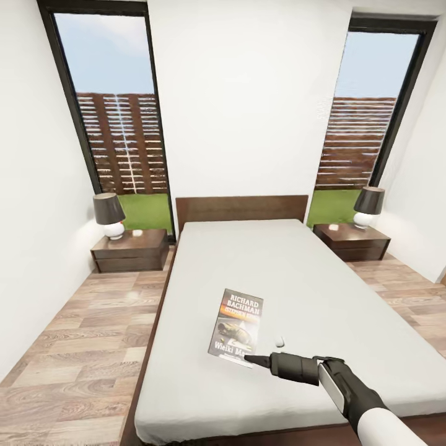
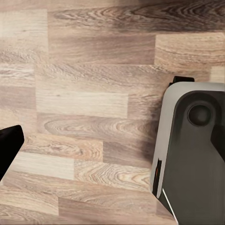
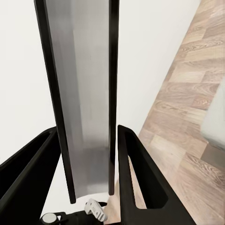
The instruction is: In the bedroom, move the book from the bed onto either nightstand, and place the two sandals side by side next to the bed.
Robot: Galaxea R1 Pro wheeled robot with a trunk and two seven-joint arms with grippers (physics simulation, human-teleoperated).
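The book point(image 1: 237, 327), dark with an orange band and white lettering, is held up in my right gripper, above the pale-grey mattress of the bed point(image 1: 322, 291). My right gripper point(image 1: 249, 358) reaches in from the right, its tip at the book's near corner. In the right wrist view its two black fingers point(image 3: 136, 173) stand apart with the book between them, so it is holding the book. One nightstand point(image 1: 131, 249) stands left of the headboard and its twin point(image 1: 352, 241) on the right. One black finger point(image 2: 8, 147) of my left gripper hangs over the plank floor. The sandals are out of view.
Each nightstand carries a dark-shaded lamp point(image 1: 109, 214) point(image 1: 368, 207) and a small white item. A small white object point(image 1: 279, 341) lies on the mattress beside the book. Wood floor point(image 1: 80, 347) runs along both sides of the bed. My own grey base point(image 2: 192, 145) is close to the left hand.
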